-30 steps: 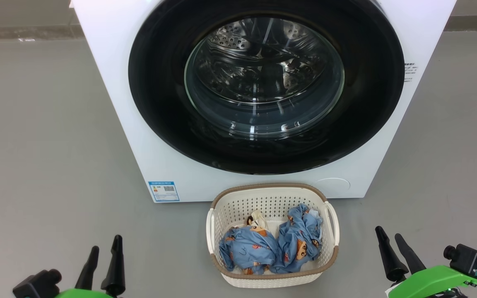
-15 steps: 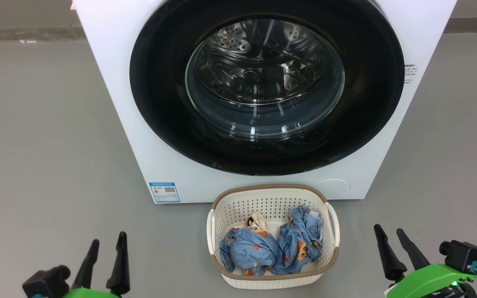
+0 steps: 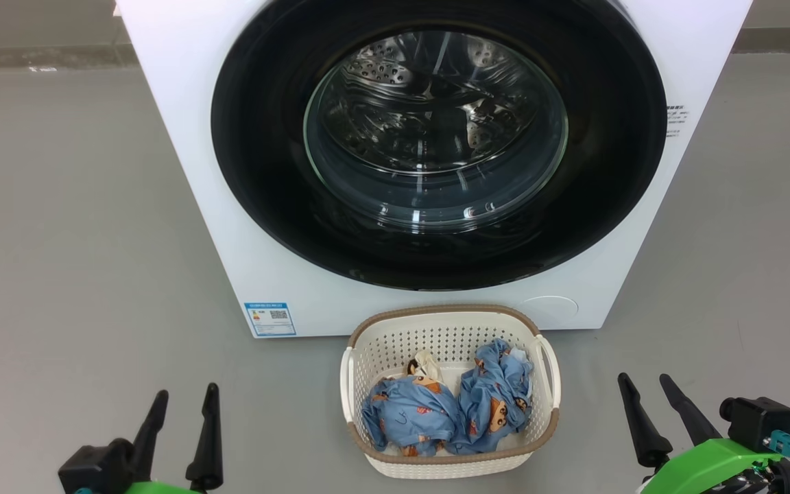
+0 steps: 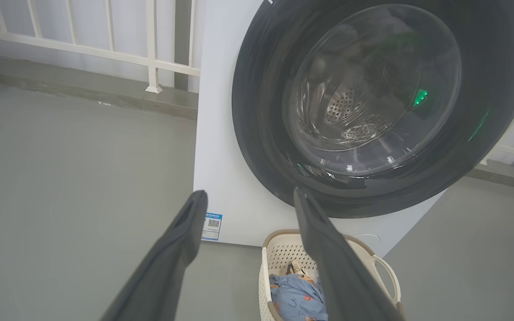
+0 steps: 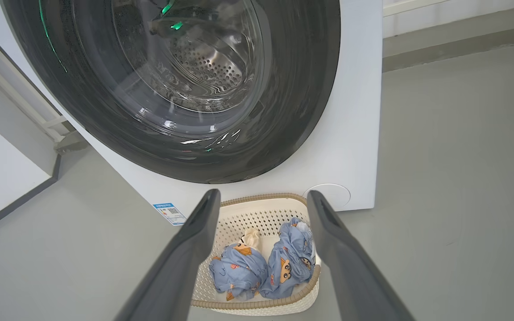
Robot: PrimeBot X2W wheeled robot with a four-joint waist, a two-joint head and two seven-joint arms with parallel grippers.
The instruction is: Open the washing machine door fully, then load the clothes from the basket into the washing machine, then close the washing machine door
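Since the washing machine door (image 3: pixel 265 171) was shut, the left gripper (image 3: pixel 186 392) and right gripper (image 3: pixel 642 379) waited either side of the basket (image 3: pixel 450 309) of clothes (image 3: pixel 409 412), fingers spread and empty.

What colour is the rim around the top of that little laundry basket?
Brown, with a woven look, on the cream-white perforated basket; clearest in the head view.

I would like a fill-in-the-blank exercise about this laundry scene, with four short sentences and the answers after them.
1. The washing machine door is ____.
2. The basket stands in ____ of the washing machine.
3. The clothes in the basket are mostly ____.
4. The left hand and the right hand are both ____ and hold nothing.

Answers: closed; front; blue; open.
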